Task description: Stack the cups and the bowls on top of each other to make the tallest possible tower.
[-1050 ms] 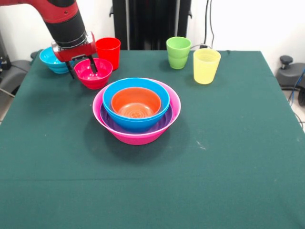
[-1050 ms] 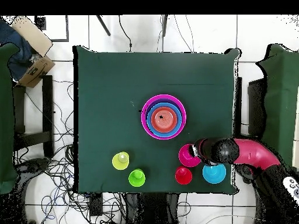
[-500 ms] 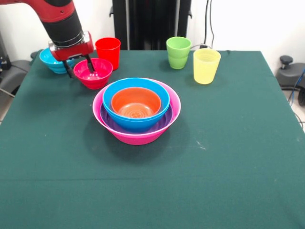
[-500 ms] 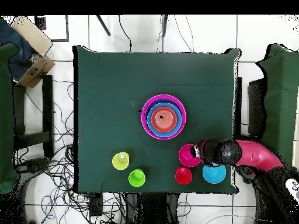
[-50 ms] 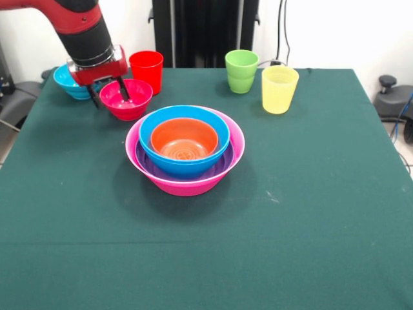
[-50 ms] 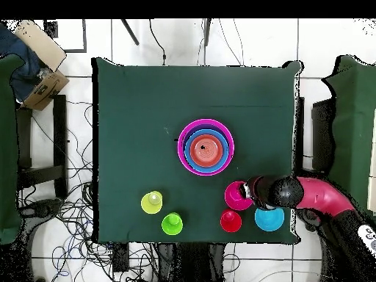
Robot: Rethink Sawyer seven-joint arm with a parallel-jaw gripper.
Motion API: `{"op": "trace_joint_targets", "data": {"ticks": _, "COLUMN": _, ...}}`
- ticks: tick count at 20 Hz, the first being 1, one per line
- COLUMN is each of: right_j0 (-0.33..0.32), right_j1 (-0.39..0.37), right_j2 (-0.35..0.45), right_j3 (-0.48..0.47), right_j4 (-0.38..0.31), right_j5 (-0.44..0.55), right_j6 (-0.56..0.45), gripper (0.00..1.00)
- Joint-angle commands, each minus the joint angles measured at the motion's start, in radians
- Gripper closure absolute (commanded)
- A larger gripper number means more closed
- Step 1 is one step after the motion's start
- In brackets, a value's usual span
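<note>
While the arm hangs over the desk's (image 5: 310, 213) ten o'clock corner in the front view, the pincer (image 5: 108, 93) straddles the rim of the magenta-red bowl (image 5: 129, 100): one finger (image 5: 122, 89) inside the bowl, the other outside on its cyan-bowl side. Jaws fully open, spread much wider than the wall; they don't pinch it. Bowl looks seated on the cloth.

Cyan bowl (image 5: 68, 81) is just beyond the arm at ten o'clock, partly hidden. Red cup (image 5: 147, 70) stands just beside the magenta-red bowl, at its one o'clock, upright.

Tower (image 5: 185, 150) sits mid-desk: pink bowl (image 5: 187, 184) outermost, purple bowl (image 5: 216, 166) next, blue bowl (image 5: 184, 165), orange bowl (image 5: 184, 139) innermost. Only one blue bowl visible.

Green cup (image 5: 242, 71) and yellow cup (image 5: 279, 89) are at the tower's one to two o'clock, both upright, near each other, well apart from the arm.

Overhead: pincer (image 6: 250, 192) at the magenta-red bowl's (image 6: 236, 195) edge, cyan bowl (image 6: 269, 218) and red cup (image 6: 230, 221) close by.
</note>
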Motion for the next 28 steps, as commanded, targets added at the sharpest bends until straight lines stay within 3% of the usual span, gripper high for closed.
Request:
{"op": "trace_joint_targets", "data": {"ticks": 1, "right_j0": 0.011, "right_j1": 0.089, "right_j2": -0.025, "right_j3": -0.063, "right_j4": -0.156, "right_j5": -0.138, "right_j6": -0.121, "gripper": 0.00}}
{"op": "trace_joint_targets", "data": {"ticks": 14, "right_j0": -0.018, "right_j1": 0.146, "right_j2": -0.024, "right_j3": -0.101, "right_j4": -0.200, "right_j5": -0.157, "right_j6": -0.146, "gripper": 0.00}}
{"op": "trace_joint_targets", "data": {"ticks": 28, "right_j0": -0.016, "right_j1": 0.133, "right_j2": -0.014, "right_j3": -0.086, "right_j4": -0.194, "right_j5": -0.152, "right_j6": -0.140, "gripper": 0.00}}
